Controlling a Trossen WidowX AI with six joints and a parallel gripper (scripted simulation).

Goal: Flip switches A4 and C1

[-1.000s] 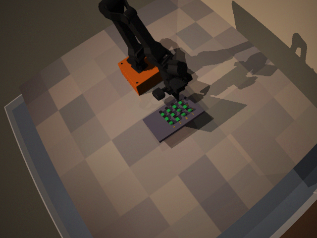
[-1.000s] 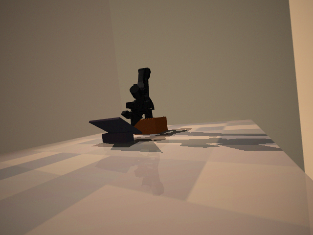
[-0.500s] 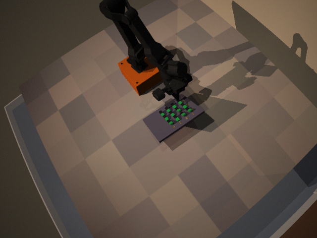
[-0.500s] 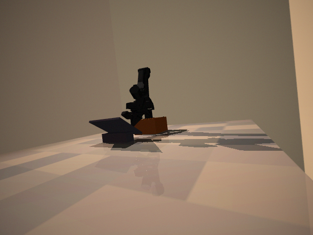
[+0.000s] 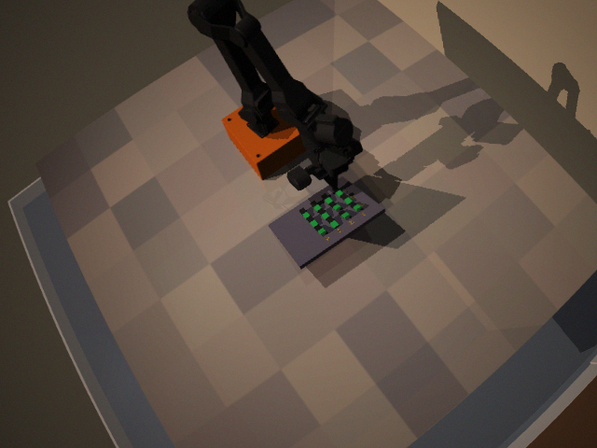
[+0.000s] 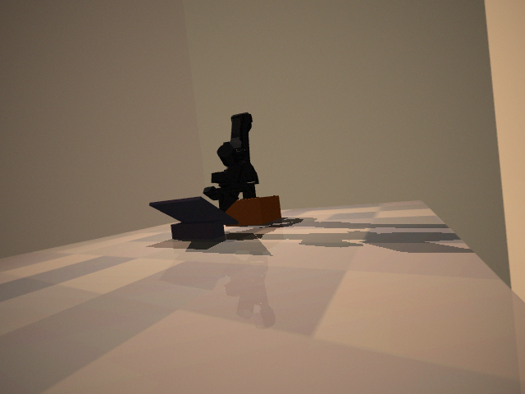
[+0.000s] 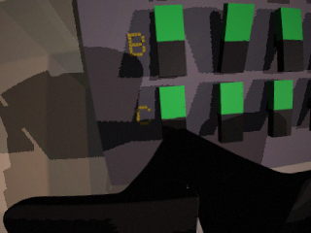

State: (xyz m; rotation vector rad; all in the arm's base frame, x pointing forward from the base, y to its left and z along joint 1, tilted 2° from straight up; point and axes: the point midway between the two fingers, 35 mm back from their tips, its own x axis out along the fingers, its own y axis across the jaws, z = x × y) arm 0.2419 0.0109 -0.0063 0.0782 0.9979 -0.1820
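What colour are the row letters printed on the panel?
Yellow-orange; the B and C on the panel show best in the wrist view.

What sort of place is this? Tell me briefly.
Probably a bare robot test cell, not a home or shop: a checkered floor with a raised rim, plain walls, one black arm on an orange base, and a tilted switch panel.
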